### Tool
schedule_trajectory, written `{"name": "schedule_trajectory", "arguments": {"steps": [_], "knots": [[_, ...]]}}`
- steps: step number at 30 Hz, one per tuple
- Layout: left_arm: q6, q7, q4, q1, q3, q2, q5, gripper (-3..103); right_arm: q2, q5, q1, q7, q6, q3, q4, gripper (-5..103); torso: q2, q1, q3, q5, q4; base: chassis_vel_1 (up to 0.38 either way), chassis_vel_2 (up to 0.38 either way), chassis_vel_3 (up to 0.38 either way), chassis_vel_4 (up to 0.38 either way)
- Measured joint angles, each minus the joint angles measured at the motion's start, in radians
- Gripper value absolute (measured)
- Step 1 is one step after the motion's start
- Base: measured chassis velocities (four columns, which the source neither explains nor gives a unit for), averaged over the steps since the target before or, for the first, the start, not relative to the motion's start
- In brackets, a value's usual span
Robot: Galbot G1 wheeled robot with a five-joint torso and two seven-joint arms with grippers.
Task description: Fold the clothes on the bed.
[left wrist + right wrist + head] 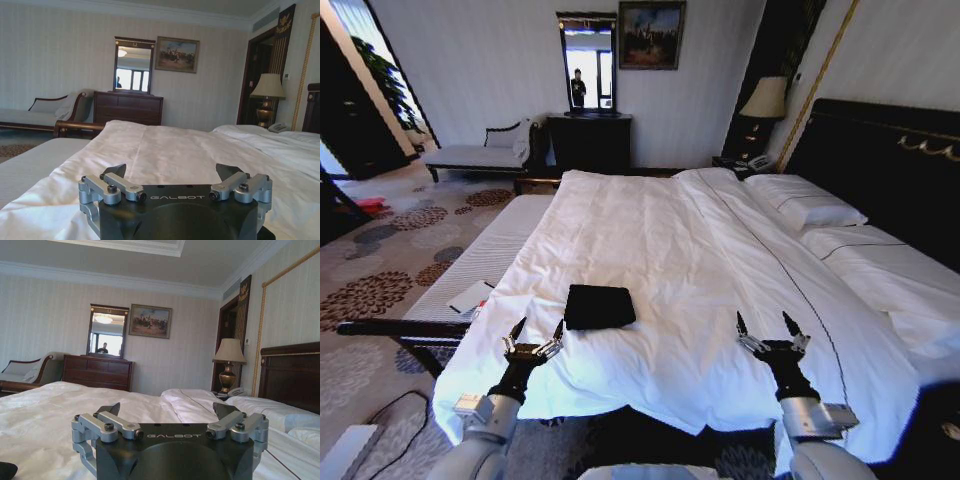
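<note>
The clothes [599, 306], a black T-shirt, lie as a compact folded rectangle on the bed [680, 250], on its white duvet near the foot edge. A dark sliver of them [7, 470] shows at the corner of the right wrist view. My left gripper [533, 331] hovers open just short of the black rectangle, on its left side, with nothing between the fingers [118, 171]. Off to the right, above bare duvet, my right gripper [770, 326] is also open and empty, its fingers [223, 409] spread wide.
A dark headboard [880, 160] and pillows [805, 205] line the right side. A striped bench [485, 255] with a small white item runs along the bed's left. Farther back stand a dresser [588, 140] with a mirror, a chaise [480, 152] and a lamp [765, 100].
</note>
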Motion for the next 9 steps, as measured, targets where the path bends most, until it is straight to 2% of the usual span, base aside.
{"name": "schedule_trajectory", "arguments": {"steps": [9], "knots": [[0.000, -0.001, 0.001, 0.000, 0.000, 0.000, -0.001, 100, 0.000, 0.001, 0.000, 0.000, 0.001, 0.000, 0.000, 100, 0.000, 0.000, 0.000, 0.0000, 0.0001, 0.000, 0.000, 0.000, 0.000]]}}
